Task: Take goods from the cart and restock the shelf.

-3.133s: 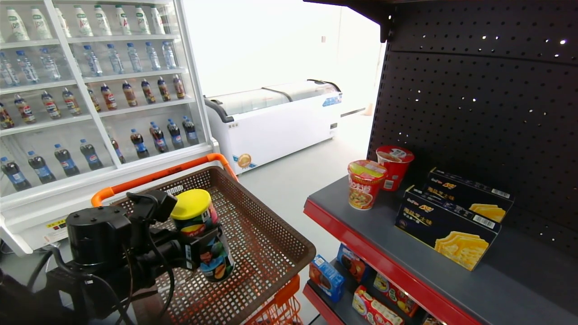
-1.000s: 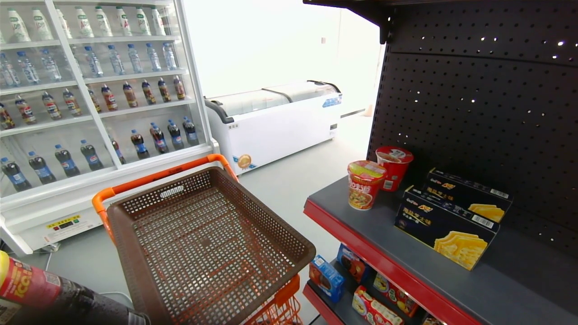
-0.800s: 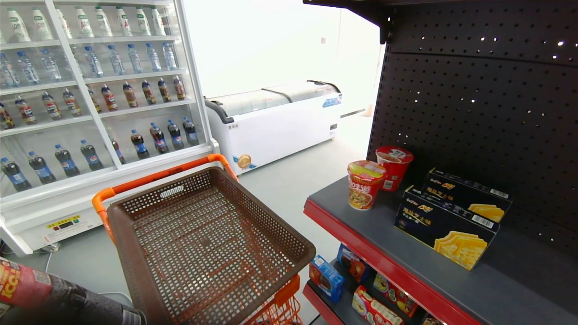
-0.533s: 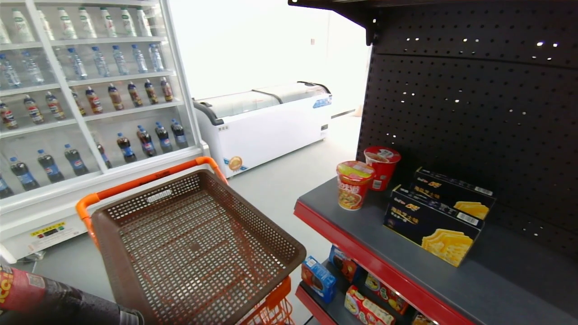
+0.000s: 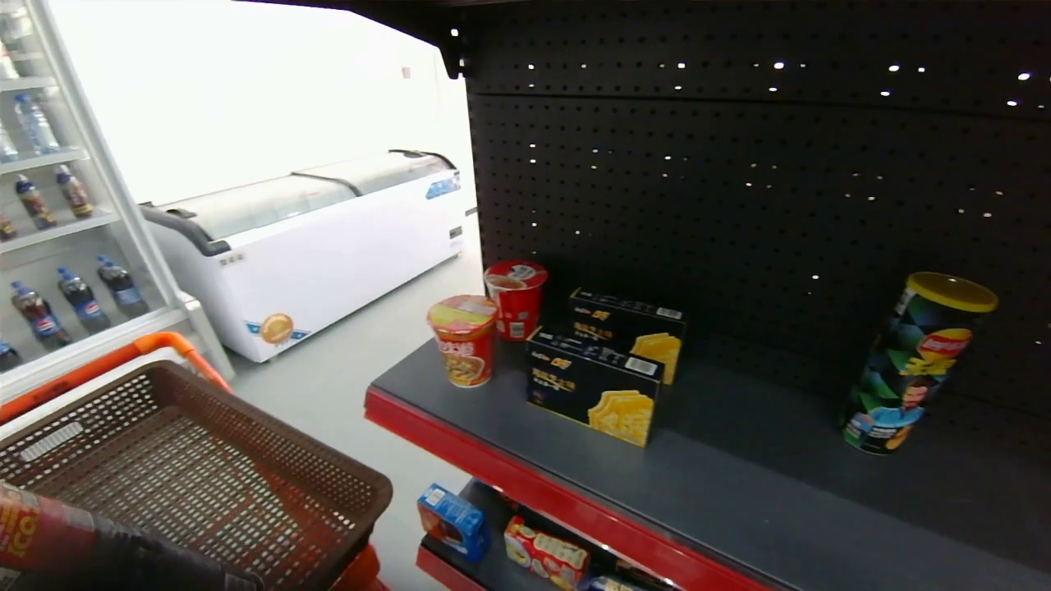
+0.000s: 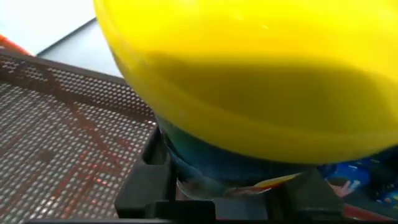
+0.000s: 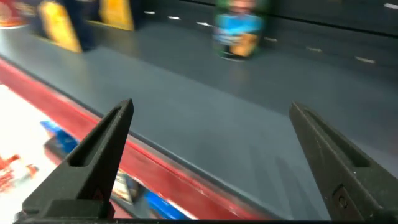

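Store aisle w/ a pegboard-backed shelf (image 5: pixel 739 484), grey deck, red front edge. Held canister (image 6: pixel 249 81), yellow lid, was clamped in the left gripper (image 6: pixel 227 190) above the cart basket (image 6: pixel 62 143), jaws round its body below the lid. Prob. light, stiff cardboard tube w/ slick print and fragile contents, so grip mid-body, firm but not crushing, and keep it upright. Right gripper (image 7: pixel 211 106) hung empty, fingers wide apart, over the shelf's front edge, facing a shelved canister (image 5: pixel 920 361) that stood upright at the shelf's back. Well to its left: two boxes (image 5: pixel 595 394) and two noodle cups (image 5: pixel 464 341).
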{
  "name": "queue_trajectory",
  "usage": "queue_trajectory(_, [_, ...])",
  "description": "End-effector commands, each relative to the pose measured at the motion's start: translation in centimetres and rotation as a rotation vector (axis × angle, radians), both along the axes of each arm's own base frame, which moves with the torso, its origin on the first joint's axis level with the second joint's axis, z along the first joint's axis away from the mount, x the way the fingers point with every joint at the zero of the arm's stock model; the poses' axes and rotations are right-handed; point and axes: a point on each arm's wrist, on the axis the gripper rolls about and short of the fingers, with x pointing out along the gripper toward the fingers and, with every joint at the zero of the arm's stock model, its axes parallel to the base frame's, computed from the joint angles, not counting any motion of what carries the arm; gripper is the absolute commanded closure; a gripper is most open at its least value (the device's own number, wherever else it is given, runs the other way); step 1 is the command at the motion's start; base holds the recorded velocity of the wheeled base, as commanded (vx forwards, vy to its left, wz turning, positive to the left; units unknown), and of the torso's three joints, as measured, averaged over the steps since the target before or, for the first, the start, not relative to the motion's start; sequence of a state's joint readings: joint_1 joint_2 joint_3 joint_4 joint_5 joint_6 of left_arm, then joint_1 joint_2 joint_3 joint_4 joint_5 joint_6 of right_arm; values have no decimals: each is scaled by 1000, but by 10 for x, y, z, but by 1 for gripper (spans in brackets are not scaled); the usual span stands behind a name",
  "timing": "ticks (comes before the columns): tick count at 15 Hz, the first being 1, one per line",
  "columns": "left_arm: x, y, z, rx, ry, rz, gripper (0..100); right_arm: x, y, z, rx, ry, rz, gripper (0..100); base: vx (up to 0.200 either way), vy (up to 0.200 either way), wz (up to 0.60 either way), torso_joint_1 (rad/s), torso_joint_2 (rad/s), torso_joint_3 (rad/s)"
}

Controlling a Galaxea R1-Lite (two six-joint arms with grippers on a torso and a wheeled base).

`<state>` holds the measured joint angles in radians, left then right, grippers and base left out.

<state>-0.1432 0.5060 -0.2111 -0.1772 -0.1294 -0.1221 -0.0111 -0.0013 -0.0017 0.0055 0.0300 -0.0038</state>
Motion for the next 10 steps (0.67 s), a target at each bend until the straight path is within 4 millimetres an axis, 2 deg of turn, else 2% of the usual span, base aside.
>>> queue_trajectory(1, [0,0,1,-1,-1,-2,100,0,0,0,-1,2,1,0,0,0,-600,7,7,2])
queue_trajectory(10, [1,0,-1,0,7,0,100,0,0,0,-1,2,1,0,0,0,-600,2,0,1])
